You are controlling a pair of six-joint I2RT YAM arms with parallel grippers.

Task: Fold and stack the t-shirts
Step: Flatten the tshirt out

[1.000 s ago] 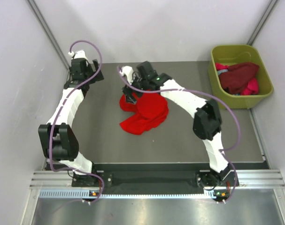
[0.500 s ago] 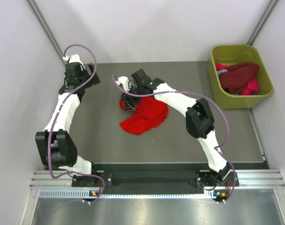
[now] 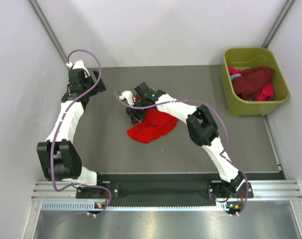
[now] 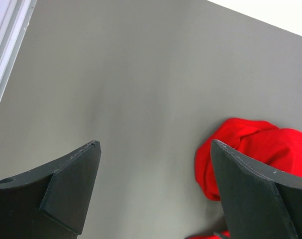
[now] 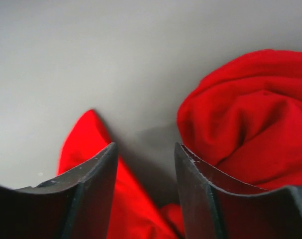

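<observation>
Two arms are out over the grey table and one bright red t-shirt lies crumpled near the middle of it. The right gripper is down at the shirt's far-left edge. Its jaws stand a narrow way apart, with bare table showing between the tips. On its wrist view a thin red flap runs beneath the left-hand finger and the bunched bulk of the shirt sits just beside the other. Nothing is pinched at the tips, and whether cloth is caught deeper in I cannot tell.

Over on the far-left side of the table, the left gripper hangs with its jaws spread wide and nothing between them. From its wrist view the red shirt shows as a rolled lump off to the right, well apart from the fingers.

At the far-right corner sits the olive-green tub. A dark maroon t-shirt is heaped inside it, with a magenta-pink one peeking out beneath
</observation>
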